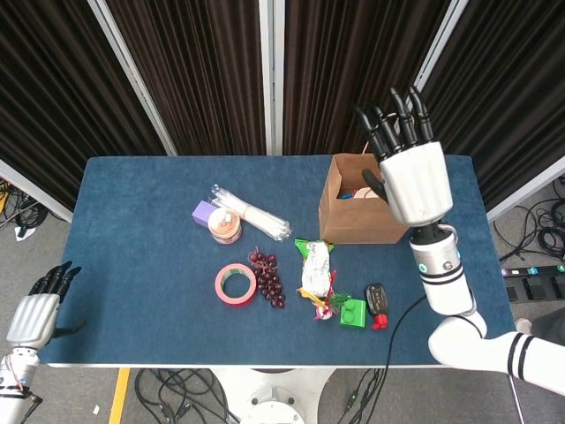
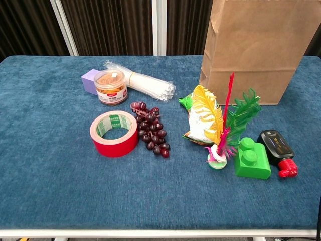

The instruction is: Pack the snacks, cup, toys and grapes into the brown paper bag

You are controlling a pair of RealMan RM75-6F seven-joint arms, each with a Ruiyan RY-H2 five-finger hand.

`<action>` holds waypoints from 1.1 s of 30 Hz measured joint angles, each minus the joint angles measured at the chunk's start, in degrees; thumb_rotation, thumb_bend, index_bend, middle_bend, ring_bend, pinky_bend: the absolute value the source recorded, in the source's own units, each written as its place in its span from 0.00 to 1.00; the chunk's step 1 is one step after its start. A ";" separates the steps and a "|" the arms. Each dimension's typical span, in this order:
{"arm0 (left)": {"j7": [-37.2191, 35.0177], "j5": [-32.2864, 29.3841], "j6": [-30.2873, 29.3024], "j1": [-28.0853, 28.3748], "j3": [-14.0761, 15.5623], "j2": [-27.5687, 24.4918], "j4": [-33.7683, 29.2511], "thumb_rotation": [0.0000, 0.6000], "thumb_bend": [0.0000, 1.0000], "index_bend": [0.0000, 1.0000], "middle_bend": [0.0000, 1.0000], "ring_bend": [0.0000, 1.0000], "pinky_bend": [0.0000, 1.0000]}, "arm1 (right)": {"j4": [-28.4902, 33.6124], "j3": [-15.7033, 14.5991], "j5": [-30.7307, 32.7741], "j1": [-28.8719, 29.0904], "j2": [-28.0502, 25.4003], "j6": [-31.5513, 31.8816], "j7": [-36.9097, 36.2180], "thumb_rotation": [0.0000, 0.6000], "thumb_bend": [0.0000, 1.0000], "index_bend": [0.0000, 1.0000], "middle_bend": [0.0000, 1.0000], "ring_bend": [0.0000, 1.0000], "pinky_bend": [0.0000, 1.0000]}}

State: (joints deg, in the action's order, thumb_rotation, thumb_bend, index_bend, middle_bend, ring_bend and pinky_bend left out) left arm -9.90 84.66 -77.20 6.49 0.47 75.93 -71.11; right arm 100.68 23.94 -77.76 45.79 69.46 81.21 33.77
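The brown paper bag [image 1: 357,218] [image 2: 261,50] stands upright at the table's back right. My right hand [image 1: 410,177] hovers over its right side, fingers spread and holding nothing, and hides part of the opening. In front of the bag lie the grapes [image 1: 267,278] [image 2: 151,135], a snack pack [image 1: 315,268] [image 2: 198,123], a feather toy [image 1: 327,305] [image 2: 220,130], a green brick [image 1: 354,313] [image 2: 252,158] and a black and red toy [image 1: 378,303] [image 2: 277,150]. A snack jar [image 1: 225,227] [image 2: 110,86] stands further left. My left hand [image 1: 33,314] hangs off the table's front left corner, empty.
A red tape roll [image 1: 236,284] [image 2: 115,133] lies left of the grapes. Behind the jar are a purple block [image 1: 205,213] [image 2: 89,80] and a clear-wrapped bundle of white sticks [image 1: 252,216] [image 2: 143,85]. Black curtains stand behind the table.
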 measured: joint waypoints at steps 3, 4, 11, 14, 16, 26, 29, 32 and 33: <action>0.13 0.11 -0.14 -0.03 0.04 0.01 -0.18 1.00 0.23 0.14 0.13 0.03 0.17 | 1.94 -3.10 -2.24 -0.26 -0.26 -2.02 -2.09 1.00 0.00 0.11 0.20 0.04 0.05; 0.17 0.14 -0.20 -0.04 0.05 0.00 -0.21 1.00 0.23 0.14 0.13 0.03 0.17 | 2.45 -4.19 -2.85 -0.34 -0.41 -3.05 -2.43 1.00 0.00 0.11 0.21 0.04 0.05; -0.08 -0.06 -0.21 -0.08 -0.07 -0.18 -0.19 1.00 0.23 0.14 0.13 0.03 0.17 | 4.40 -12.37 -8.61 -0.20 -1.46 -12.48 -2.77 1.00 0.00 0.11 0.22 0.05 0.08; -0.35 -0.12 -0.15 -0.12 -0.05 -0.12 -0.02 1.00 0.23 0.14 0.13 0.03 0.17 | 4.68 -14.31 -10.11 0.31 -1.80 -15.99 -2.45 1.00 0.00 0.11 0.22 0.05 0.08; -0.58 -0.08 -0.15 -0.18 0.02 -0.04 0.15 1.00 0.23 0.14 0.13 0.03 0.17 | 4.85 -15.28 -10.64 0.82 -2.07 -18.43 -1.98 1.00 0.00 0.11 0.22 0.05 0.08; -1.70 -0.03 -0.47 -0.46 0.07 -0.16 0.72 1.00 0.23 0.14 0.13 0.03 0.17 | 1.25 -16.95 -7.59 3.85 -2.62 -28.78 2.84 1.00 0.00 0.11 0.23 0.05 0.08; -2.01 -0.11 -0.45 -0.53 0.06 -0.19 0.94 1.00 0.23 0.14 0.13 0.03 0.17 | -1.33 -16.97 -5.99 4.79 -2.34 -30.66 5.47 1.00 0.00 0.11 0.23 0.05 0.08; -2.32 -0.21 -0.21 -0.55 0.10 -0.16 1.29 1.00 0.23 0.14 0.13 0.03 0.17 | -3.75 -16.85 -4.41 5.67 -1.77 -32.14 7.16 1.00 0.00 0.11 0.24 0.05 0.08; -2.45 -0.25 -0.14 -0.54 0.08 -0.13 1.40 1.00 0.23 0.14 0.13 0.03 0.17 | -4.40 -16.83 -3.73 5.96 -1.55 -32.83 7.23 1.00 0.00 0.11 0.24 0.05 0.08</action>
State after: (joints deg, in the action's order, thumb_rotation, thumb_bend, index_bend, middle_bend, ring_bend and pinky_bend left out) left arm -12.34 84.42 -77.34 5.95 0.56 75.80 -69.70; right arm 96.28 7.11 -81.49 51.75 67.91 48.37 41.00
